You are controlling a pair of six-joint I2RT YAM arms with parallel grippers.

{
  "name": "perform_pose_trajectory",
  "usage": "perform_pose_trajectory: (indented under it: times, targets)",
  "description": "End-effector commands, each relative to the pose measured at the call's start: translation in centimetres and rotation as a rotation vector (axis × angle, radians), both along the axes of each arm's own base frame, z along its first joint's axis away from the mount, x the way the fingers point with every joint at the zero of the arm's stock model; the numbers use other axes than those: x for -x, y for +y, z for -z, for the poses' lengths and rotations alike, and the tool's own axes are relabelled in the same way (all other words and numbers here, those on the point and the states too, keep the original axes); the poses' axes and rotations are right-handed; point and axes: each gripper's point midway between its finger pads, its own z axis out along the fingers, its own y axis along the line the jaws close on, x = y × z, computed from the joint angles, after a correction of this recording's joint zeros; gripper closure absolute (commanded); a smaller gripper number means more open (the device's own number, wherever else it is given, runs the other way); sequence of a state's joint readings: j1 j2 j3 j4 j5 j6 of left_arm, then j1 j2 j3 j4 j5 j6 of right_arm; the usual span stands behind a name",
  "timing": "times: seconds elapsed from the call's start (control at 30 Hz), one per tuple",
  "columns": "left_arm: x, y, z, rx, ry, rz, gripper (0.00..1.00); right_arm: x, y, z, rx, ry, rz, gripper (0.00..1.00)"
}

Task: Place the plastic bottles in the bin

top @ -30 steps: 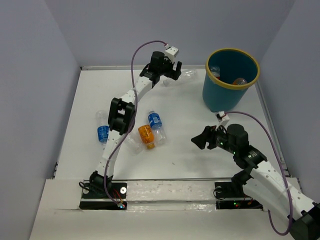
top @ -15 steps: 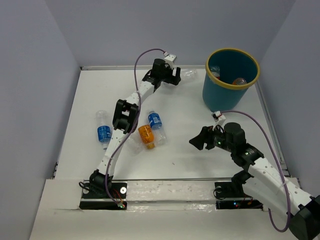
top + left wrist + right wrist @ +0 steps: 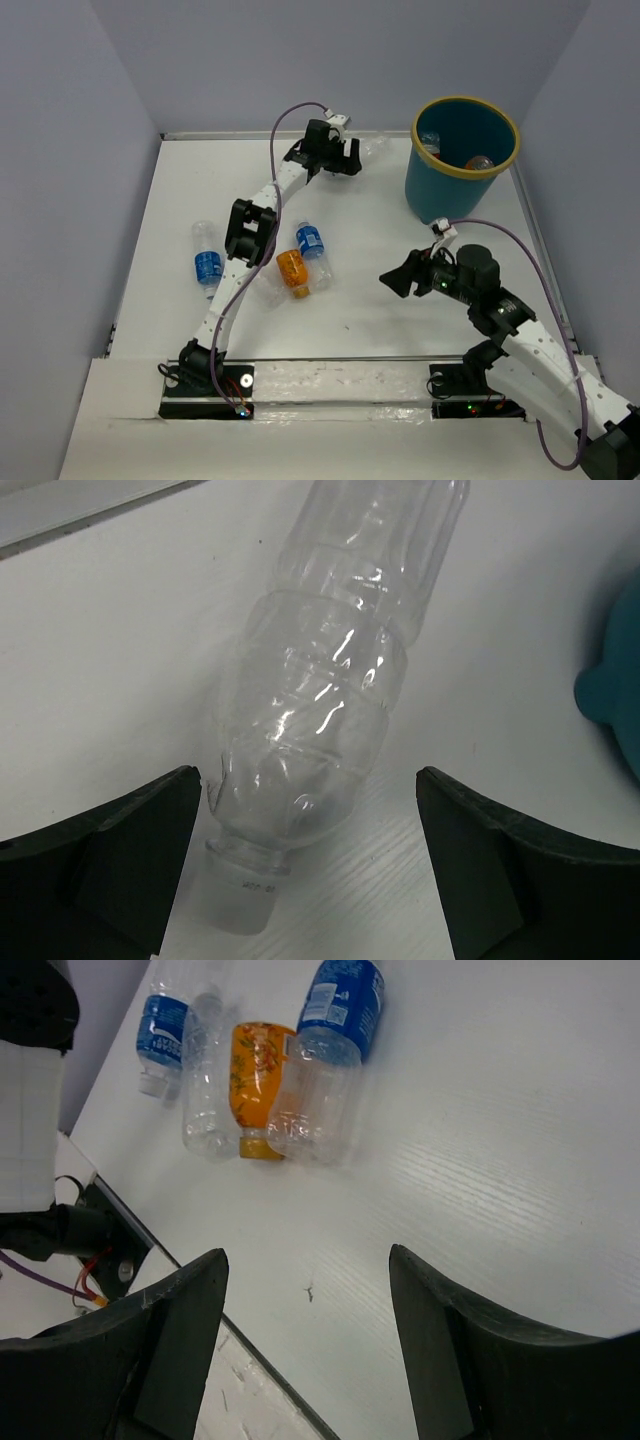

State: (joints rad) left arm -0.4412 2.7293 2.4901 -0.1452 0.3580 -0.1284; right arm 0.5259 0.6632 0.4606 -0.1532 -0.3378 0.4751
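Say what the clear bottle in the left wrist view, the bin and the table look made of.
The clear bottle: thin glossy see-through plastic; the table shows through its ribbed, glinting wall. The bin: probably moulded plastic, smooth teal wall, yellow rim; not certain. The table: white, matte, faint wood-like grain; likely laminate or painted board.

My left gripper [image 3: 308, 780] stands wide open around a clear bottle [image 3: 330, 680] lying on the white table [image 3: 100, 660], its capped neck pointing back at me. One finger [image 3: 120, 860] sits just beside the bottle's shoulder, while the other is apart from it. A bit of the teal bin [image 3: 615, 695] shows at the right.
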Motion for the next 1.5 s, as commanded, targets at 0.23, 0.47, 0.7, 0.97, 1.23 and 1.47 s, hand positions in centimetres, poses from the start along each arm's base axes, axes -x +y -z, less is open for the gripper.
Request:
perform_pose_trajectory:
  times: [0.23,0.47,0.7,0.97,1.23,1.47]
  targets:
    - [1.3,2.0,2.6,-0.054,0.127,-0.09,0.29,1.0,-0.1,-6.5,-0.094,-0.145,-0.015,0.3]
    - [2.6,2.7,1.4,-0.045,0.088,-0.091,0.8,0.9,-0.5,-6.2,-0.087,-0.134,0.012,0.32]
    - [5.6,3.8,-4.5,0.053,0.016,-0.121,1.0,-0.1,-0.8,-7.6,-0.086,-0.164,0.052,0.31]
    - [12.9,5.1,-16.8,0.277,-0.15,-0.158,1.0,-2.7,0.5,-10.8,-0.15,-0.163,0.092,0.21]
    - [25.4,4.6,-20.6,0.356,-0.207,-0.07,1.0,-6.1,2.2,-16.5,-0.304,-0.174,0.159,0.12]
    - [35.1,6.2,-19.9,0.441,-0.159,0.038,1.0,-7.4,4.1,-20.1,-0.373,-0.225,0.097,0.08]
